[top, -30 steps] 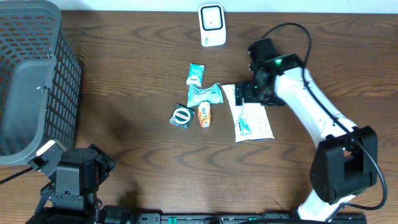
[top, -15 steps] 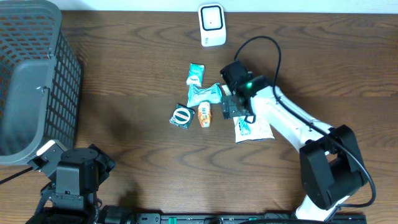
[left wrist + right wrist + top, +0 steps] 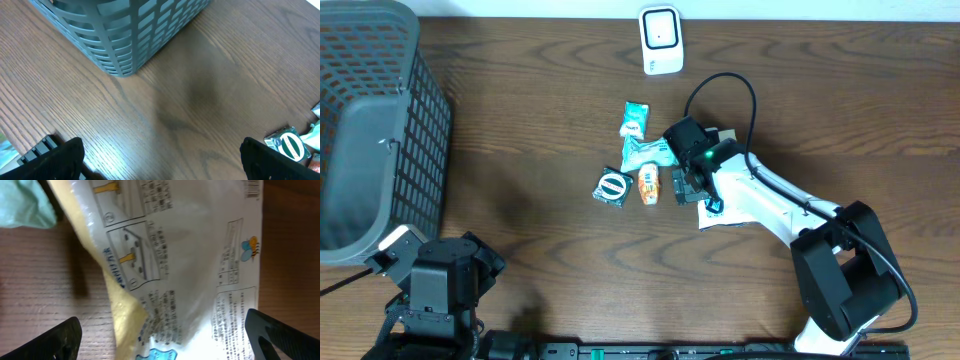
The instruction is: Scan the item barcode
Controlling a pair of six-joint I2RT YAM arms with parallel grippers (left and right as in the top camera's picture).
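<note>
Dark wood bench [image 3: 520,120] | white printed plastic pouch [image 3: 190,255] flat mid-bench, long axis front-to-back | right pincer [image 3: 688,186] spread wide, empty, directly above its left edge | left pincer [image 3: 160,160] likewise spread, well apart.

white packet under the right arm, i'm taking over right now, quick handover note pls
Right gripper: open, low over the white packet, holding nothing.
Left gripper: open, empty, near the basket.
Scanner stands at the far edge of the table; small snack packs lie left of the packet.
Done: nothing gripped, nothing at the scanner.
Left: grip an item, show its barcode to the scanner.
</note>
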